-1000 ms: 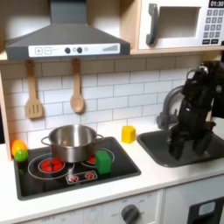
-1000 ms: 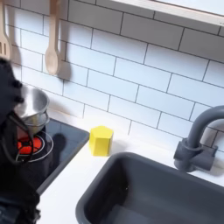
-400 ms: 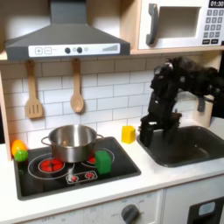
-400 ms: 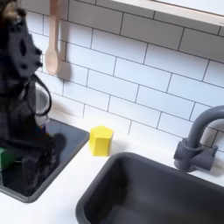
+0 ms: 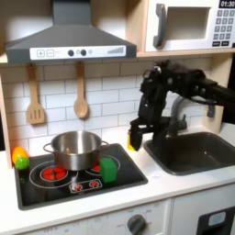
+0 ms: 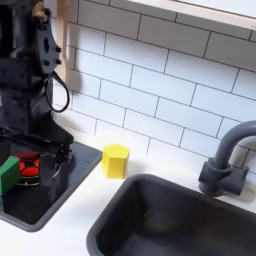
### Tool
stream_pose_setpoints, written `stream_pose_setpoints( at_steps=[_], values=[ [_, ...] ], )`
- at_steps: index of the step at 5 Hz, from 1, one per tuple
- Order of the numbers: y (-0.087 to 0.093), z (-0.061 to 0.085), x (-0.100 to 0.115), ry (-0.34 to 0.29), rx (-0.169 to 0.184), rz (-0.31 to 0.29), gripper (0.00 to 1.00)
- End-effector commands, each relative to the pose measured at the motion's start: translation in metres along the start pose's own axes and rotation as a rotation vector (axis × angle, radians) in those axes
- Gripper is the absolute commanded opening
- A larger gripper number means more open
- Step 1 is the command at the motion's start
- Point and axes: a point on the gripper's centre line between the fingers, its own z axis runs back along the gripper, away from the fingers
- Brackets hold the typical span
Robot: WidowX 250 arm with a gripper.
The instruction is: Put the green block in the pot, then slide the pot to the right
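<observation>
Gripper (image 5: 136, 138) in the first exterior view hangs above the counter; its jaws are wide apart. Down and to the first exterior view's left sits the green block (image 5: 108, 170) on the stovetop (image 5: 128, 174), just beside the pot (image 5: 74, 149).

In the second exterior view, the green block (image 6: 9, 173) lies at the left edge, lower left of the gripper (image 6: 60, 160), with the yellow block (image 6: 117, 160) to the gripper's right.

— The pot (image 5: 75, 147)?
— Shiny polished metal, smooth. The green block (image 5: 108, 169) looks like glossy plastic — so does the yellow block (image 6: 116, 160).
— The stovetop (image 5: 55, 186)?
— Smooth, glossy black. The spoon (image 5: 81, 99) looks wooden, matt.
</observation>
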Motion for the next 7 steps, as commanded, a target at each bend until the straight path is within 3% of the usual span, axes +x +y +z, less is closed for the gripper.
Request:
stream_pose_setpoints(
  at_steps=[1,5,7],
  values=[
    [0.022,-0.011,0.028,-0.012,0.020,0.024,1.00],
    [0.067,-0.031,0.043,0.004,0.042,0.025,1.00],
    [0.059,-0.041,0.048,0.006,0.032,-0.026,1.00]
  ],
)
